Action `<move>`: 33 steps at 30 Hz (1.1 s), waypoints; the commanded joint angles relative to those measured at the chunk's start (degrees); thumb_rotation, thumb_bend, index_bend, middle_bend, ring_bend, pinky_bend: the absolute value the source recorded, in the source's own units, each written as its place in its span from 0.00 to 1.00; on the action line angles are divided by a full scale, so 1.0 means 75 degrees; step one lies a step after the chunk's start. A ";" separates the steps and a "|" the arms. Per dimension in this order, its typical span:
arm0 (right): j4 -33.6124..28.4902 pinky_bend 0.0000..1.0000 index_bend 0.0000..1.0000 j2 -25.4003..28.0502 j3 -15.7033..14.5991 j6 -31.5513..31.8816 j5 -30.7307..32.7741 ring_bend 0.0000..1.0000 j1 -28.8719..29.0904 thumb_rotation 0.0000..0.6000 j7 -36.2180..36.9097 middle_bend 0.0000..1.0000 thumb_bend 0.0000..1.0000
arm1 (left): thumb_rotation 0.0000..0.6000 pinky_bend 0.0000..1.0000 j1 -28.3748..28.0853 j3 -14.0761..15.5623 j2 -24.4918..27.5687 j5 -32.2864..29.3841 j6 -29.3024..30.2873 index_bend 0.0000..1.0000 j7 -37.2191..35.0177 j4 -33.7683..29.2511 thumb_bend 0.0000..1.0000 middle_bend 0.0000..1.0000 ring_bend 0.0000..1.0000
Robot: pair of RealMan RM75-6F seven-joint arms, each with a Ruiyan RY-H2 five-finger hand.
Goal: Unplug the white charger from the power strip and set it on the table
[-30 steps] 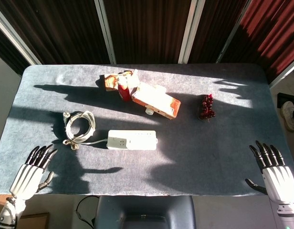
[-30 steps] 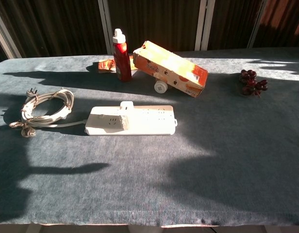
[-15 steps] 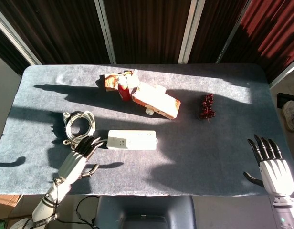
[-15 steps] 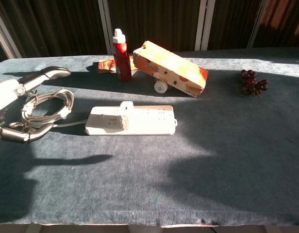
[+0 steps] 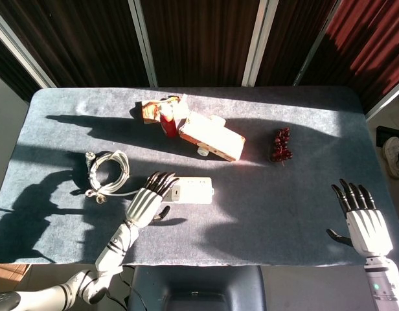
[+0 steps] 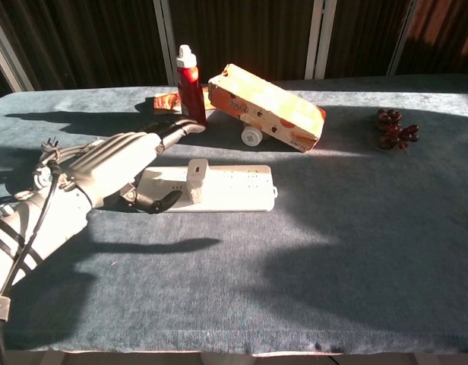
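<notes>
The white power strip lies mid-table with the white charger standing plugged into its left part. My left hand hovers over the strip's left end with fingers spread and holding nothing. Its fingertips reach past the strip toward the bottle, and its thumb lies just left of the charger. In the head view the fingers leave most of the charger visible. My right hand is open near the table's front right edge, far from the strip.
A coiled white cable lies left of the strip. Behind the strip stand a red bottle and a tilted orange carton. A dark red berry cluster sits at the right.
My left hand has swept from the front left corner rightwards and forwards, and now sits over the strip's left end. The right hand has shifted slightly inward.
</notes>
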 commanded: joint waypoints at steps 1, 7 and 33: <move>-0.0018 0.00 0.00 0.0031 -0.0020 -0.0070 -0.0045 0.00 0.0003 1.00 0.0062 0.00 0.16 | 1.00 0.02 -0.0303 -0.0042 -0.0589 -0.0239 -0.0204 0.00 0.0366 0.0587 0.39 0.00 0.00; 0.0003 0.00 0.00 0.0074 -0.0023 -0.0090 -0.0110 0.00 -0.0050 1.00 0.0154 0.00 0.16 | 1.00 0.02 -0.0448 0.0019 -0.0958 -0.0494 -0.0348 0.00 0.0888 0.0945 0.39 0.00 0.00; -0.0002 0.00 0.00 0.0126 -0.0014 -0.0336 -0.0256 0.00 -0.0102 1.00 0.0245 0.00 0.16 | 1.00 0.45 -0.0690 -0.0065 -0.1773 -0.0930 0.0159 0.21 0.0949 0.2287 0.44 0.28 0.31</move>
